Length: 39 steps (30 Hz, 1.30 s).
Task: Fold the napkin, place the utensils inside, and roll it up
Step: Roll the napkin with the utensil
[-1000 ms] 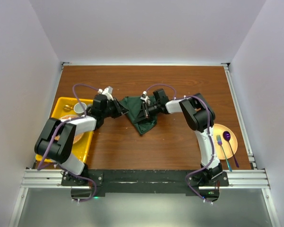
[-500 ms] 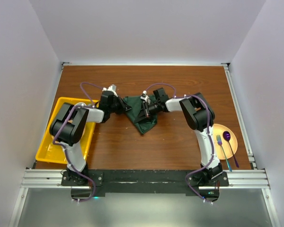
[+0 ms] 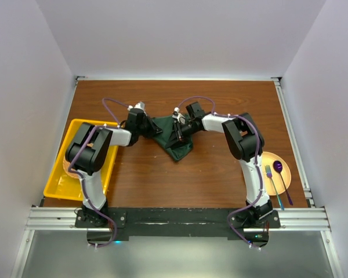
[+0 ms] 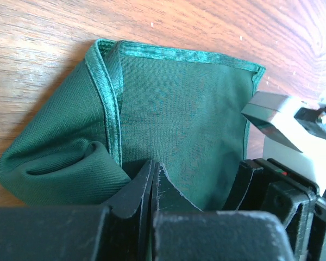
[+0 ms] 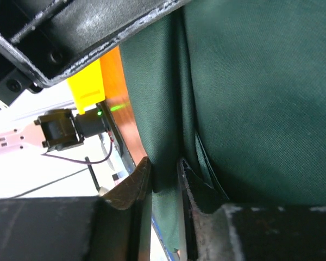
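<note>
The left gripper [image 3: 149, 128] is clamped on the left end of a dark green cloth napkin [image 3: 173, 145] in my overhead view. The right gripper [image 3: 177, 131] is pinched on the same cloth just across from it, over the middle of the brown wooden table [image 3: 162, 191]. The napkin's far edge runs left to right between them, and the rest narrows to a rough triangle whose tip points back toward the arm bases. The utensils are well apart from it at the near right. A purple-headed fork [image 3: 268, 171] and a purple spoon [image 3: 278, 167] lie side by side on a round orange plate [image 3: 265, 157], their long axes near-to-far. Their heads point toward the far wall, and the handles lean slightly right and cross the plate's near rim. A yellow plastic tray [image 3: 57, 188] sits at the left, partly under the left arm. On the left wrist feed, the left gripper [image 4: 154, 167] shows only a hairline slit between its black fingers, with the napkin [image 4: 179, 103] caught there. One hemmed edge runs across the top, and a doubled hem runs down the left. The right gripper [image 4: 263, 179] grips the cloth's right side. On the right wrist feed, the right gripper [image 5: 164, 166] squeezes a fold of napkin [image 5: 250, 81], with the tray [image 5: 87, 81] beyond.
</note>
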Each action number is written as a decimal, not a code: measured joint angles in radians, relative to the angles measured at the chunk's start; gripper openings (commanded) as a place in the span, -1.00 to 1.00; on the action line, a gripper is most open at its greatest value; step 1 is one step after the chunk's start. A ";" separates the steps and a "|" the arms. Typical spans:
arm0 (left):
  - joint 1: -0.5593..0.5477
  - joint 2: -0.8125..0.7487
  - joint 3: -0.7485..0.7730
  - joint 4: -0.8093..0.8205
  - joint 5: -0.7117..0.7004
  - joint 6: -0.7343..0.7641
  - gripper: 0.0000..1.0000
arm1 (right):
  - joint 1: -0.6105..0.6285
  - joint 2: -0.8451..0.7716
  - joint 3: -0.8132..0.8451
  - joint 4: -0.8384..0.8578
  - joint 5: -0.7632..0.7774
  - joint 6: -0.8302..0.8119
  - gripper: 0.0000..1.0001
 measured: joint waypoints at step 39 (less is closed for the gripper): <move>-0.001 0.007 -0.042 0.098 -0.001 -0.001 -1.00 | 0.375 -0.240 -0.018 -0.187 1.123 -0.647 0.30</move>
